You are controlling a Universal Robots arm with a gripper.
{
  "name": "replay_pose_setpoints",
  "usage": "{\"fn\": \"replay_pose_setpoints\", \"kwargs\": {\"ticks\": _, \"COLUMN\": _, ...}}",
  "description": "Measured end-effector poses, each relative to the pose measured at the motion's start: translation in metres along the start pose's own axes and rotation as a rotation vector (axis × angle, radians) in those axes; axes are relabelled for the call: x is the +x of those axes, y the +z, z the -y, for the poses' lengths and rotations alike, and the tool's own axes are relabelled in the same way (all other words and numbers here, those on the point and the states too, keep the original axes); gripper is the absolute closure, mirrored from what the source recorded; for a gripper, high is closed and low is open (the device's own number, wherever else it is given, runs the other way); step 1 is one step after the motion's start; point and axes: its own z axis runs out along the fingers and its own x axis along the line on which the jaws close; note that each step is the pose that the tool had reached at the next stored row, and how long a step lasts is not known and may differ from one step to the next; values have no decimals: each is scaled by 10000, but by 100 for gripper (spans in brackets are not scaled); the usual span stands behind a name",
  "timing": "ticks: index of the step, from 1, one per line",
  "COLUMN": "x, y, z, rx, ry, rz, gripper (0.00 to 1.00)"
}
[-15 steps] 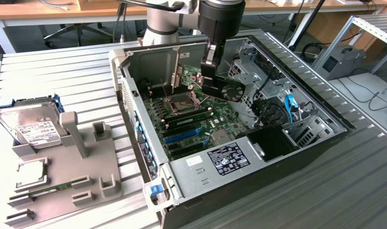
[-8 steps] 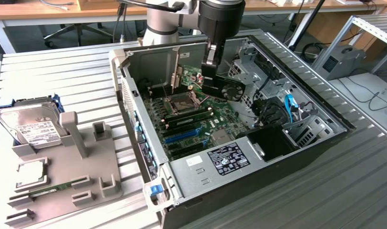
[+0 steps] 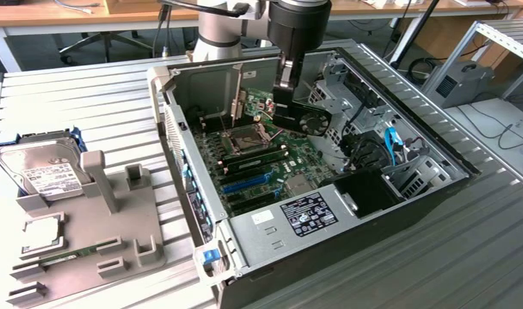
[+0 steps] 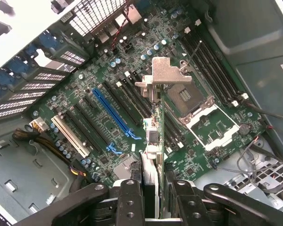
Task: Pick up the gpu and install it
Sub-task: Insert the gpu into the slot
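The labels on the hard drive (image 3: 43,172) and power supply (image 3: 274,233) cannot be read.

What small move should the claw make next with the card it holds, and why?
Probably ease the black graphics card, clamped in the claw, toward the long blue plastic slot; it hangs edge-on above the green motherboard, apparently off that slot's line.

The arm (image 3: 218,29) has a smooth silver-grey tube, and after it comes a thick black round part (image 3: 300,22) with a glossy surface. A thin black cable (image 3: 161,26) runs next to the tube. The end effector (image 4: 156,188) is matt black, made of flat link bars and two blocky fingers (image 4: 130,197). Each bar carries a round silver pin (image 4: 100,187), and the fingers have small round holes.
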Motion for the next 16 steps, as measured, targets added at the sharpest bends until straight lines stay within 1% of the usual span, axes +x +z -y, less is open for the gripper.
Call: {"fn": "replay_pose_setpoints", "kwargs": {"ticks": 16, "x": 0, "y": 1, "z": 0, "rx": -16, "ry": -482, "rz": 42, "gripper": 71}}
